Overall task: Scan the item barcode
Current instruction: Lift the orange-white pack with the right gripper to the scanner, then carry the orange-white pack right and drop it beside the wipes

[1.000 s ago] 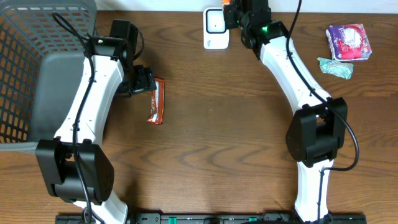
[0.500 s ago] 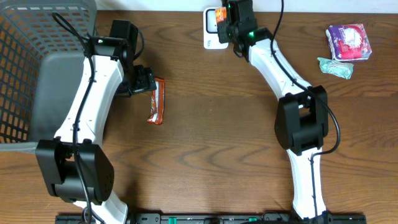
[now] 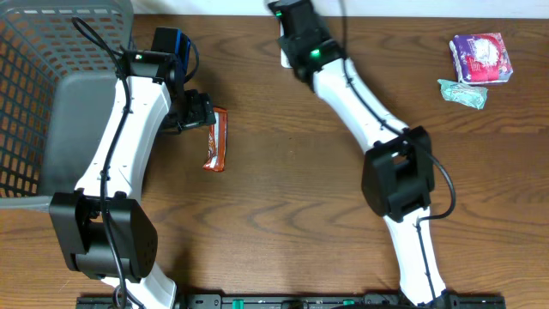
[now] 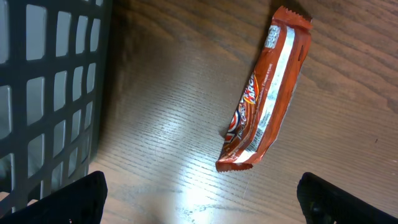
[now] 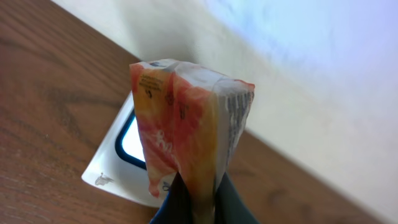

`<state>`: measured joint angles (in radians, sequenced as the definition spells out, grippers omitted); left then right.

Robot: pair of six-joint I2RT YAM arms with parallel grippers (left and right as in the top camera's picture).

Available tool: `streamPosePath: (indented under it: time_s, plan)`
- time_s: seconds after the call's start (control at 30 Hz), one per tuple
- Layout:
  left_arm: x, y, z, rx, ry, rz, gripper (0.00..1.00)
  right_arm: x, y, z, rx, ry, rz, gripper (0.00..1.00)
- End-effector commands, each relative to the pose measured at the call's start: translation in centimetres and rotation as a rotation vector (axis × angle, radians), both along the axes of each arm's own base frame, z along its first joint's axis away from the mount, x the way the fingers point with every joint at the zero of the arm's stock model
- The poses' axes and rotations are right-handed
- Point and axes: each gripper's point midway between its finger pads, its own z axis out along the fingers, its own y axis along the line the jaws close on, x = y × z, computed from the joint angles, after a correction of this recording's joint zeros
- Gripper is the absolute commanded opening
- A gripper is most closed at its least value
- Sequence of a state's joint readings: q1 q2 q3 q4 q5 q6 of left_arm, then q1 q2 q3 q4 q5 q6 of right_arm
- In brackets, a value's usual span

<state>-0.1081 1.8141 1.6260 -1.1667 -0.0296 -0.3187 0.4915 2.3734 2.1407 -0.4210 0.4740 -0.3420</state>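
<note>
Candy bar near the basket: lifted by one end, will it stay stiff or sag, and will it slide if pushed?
The candy bar lies flat and nearly straight, so it probably stays fairly stiff; only the crimped ends look floppy. Its glossy wrapper on the smooth table suggests it would slide rather than roll.

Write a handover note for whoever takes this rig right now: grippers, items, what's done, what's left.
Left gripper: open, empty, hovering above the orange candy bar, which lies on the table beside the grey basket.
Right gripper: shut on an orange-pink packet, held above the white scanner at the table's far edge.
Done: packet picked up and brought to the scanner; whether it has scanned cannot be told.
Left: finish that scan; the bar, purple pack and green wrapper lie untouched.
</note>
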Motion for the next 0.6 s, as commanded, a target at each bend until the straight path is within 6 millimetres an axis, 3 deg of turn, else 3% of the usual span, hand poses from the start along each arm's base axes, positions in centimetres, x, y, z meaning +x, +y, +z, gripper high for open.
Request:
streamPosePath:
  time_s: [0.0,0.13,0.2,0.4,0.5,0.57]
  plan:
    - [-0.2,0.2,-0.6,0.009,0.02,0.018,0.98,0.5,-1.4,0.6,-0.203,-0.032,-0.006,0.01]
    - [-0.2,0.2,-0.6,0.009,0.02,0.018,0.98,0.8,-1.4,-1.9,-0.209,-0.002,-0.012,0.01]
    - [-0.2,0.2,-0.6,0.009,0.02,0.018,0.98,1.1,-1.6,-1.8,-0.143,-0.026,-0.059,0.01]
    - [-0.2,0.2,-0.6,0.009,0.02,0.018,0.98,2.1,-3.5,1.3,0.014,-0.097,-0.17,0.01]
    - [-0.2,0.2,-0.6,0.009,0.02,0.018,0.98,2.1,-5.8,2.8,0.049,-0.1,-0.227,0.01]
    - [-0.2,0.2,-0.6,0.009,0.02,0.018,0.98,2.0,-8.5,3.5,0.108,-0.089,-0.306,0.01]
